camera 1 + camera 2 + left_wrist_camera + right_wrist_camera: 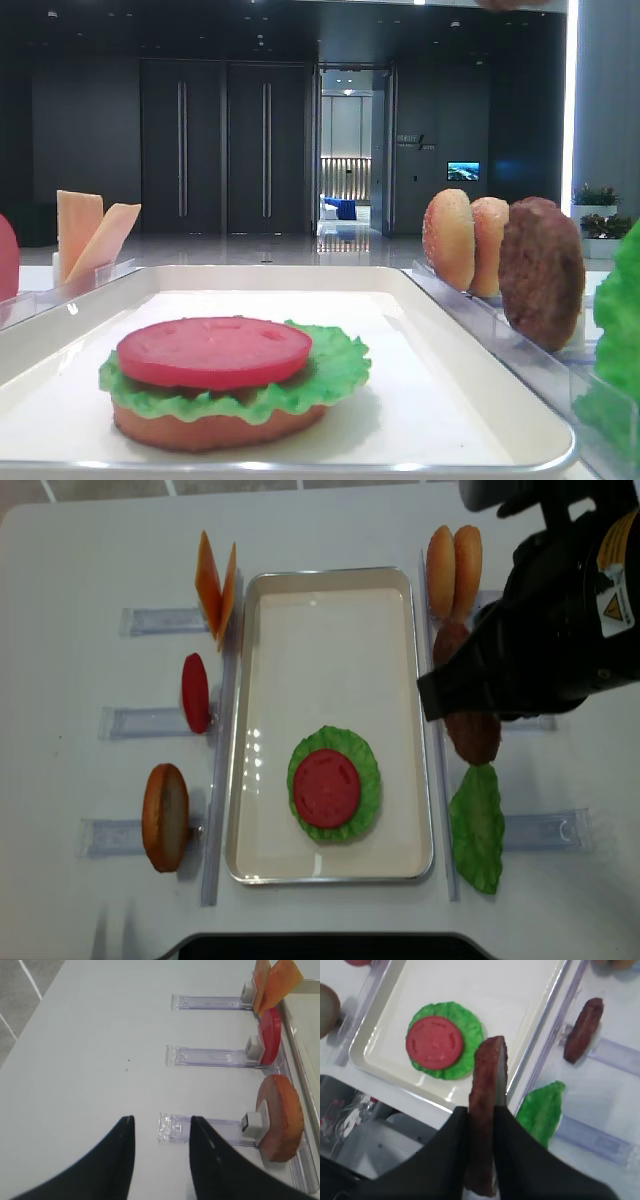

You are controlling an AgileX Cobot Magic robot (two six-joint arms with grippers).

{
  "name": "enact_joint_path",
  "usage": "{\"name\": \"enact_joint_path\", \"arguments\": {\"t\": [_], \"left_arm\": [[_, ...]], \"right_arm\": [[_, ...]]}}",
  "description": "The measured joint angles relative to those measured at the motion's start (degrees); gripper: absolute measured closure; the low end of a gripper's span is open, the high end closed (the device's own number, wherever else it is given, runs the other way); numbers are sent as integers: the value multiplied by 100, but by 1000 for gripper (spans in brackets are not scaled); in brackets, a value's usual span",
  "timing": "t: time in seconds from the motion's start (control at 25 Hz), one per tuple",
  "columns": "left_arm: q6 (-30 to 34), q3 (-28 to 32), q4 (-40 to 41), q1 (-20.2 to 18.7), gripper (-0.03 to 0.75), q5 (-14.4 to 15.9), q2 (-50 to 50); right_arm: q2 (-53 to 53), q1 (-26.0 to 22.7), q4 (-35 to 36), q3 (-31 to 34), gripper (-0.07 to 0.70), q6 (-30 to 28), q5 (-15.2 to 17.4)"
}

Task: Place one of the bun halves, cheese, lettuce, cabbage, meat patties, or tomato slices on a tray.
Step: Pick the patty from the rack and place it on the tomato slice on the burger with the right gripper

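Setting: white table carrying the things; a dark hall with tall doors stands behind it in the low exterior view.
Landmark: the tray, white with a low rim, lies lengthwise at the table's middle.
On the tray: toward its near end, a stack of a bun half at the bottom, ruffled lettuce over it, and a tomato slice on top (a dark sliver shows under the slice in the low view; what it is I cannot tell).
Right claw: closed on a meat patty, held on edge between the two black fingers, above the tray's right rim near the stack.
Right of the tray: two bun halves on edge at the far end, a second meat patty on edge in its clear rack, and a spare lettuce leaf at the near end (the arm covers much of this row from above).
Left of the tray: cheese, two slices leaning together at the far end; a second tomato slice on edge in the middle; another bun half on edge at the near end.
Left claw: open and holding nothing (a gap shows between the black fingers), over bare table left of the tray, near the outer end of the bun's rack.
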Motion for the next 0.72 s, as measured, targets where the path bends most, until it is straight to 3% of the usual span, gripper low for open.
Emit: {"name": "enact_joint_path", "arguments": {"t": [0.08,0.2,0.48,0.72], "left_arm": [[0,0,0,0,433,0,0],[0,0,0,0,433,0,0],[2,0,0,0,433,0,0],[2,0,0,0,433,0,0]], "right_arm": [[-5,0,234,293,517,-113,-171],[-49,0,623,637,517,-284,-683],[-61,0,2026,1358,517,-1252,-2214],[50,0,2738,1677,517,-1949,-3033]]}}
